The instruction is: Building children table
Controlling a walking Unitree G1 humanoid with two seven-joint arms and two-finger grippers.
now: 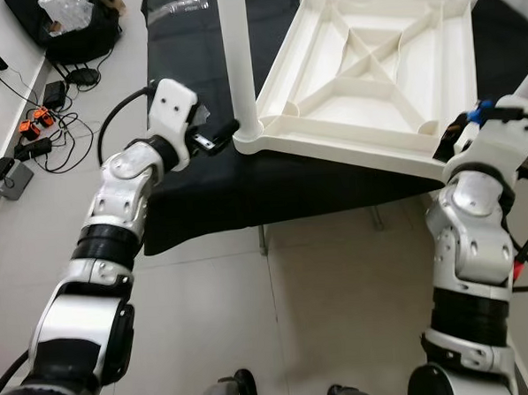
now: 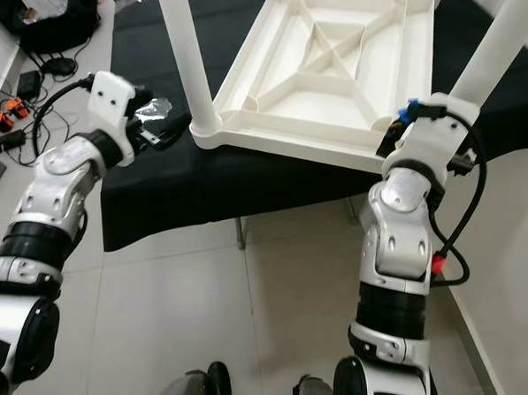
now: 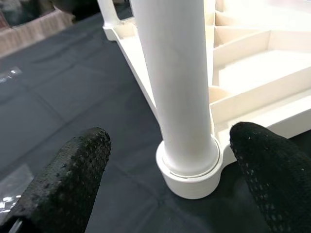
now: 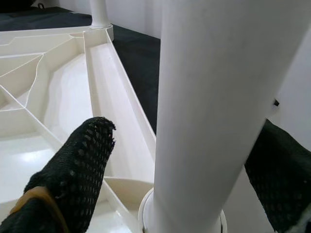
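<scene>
While bent forward | left pincer apart just short of table leg | right pincer apart around another leg

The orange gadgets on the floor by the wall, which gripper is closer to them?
Left. The left gripper is at the table leg on the side toward the orange gadgets; the right gripper straddles the near right corner's leg.

The tall white plastic table legs run off the top edge. The right gripper has its fingers open on both sides of a leg.
</scene>
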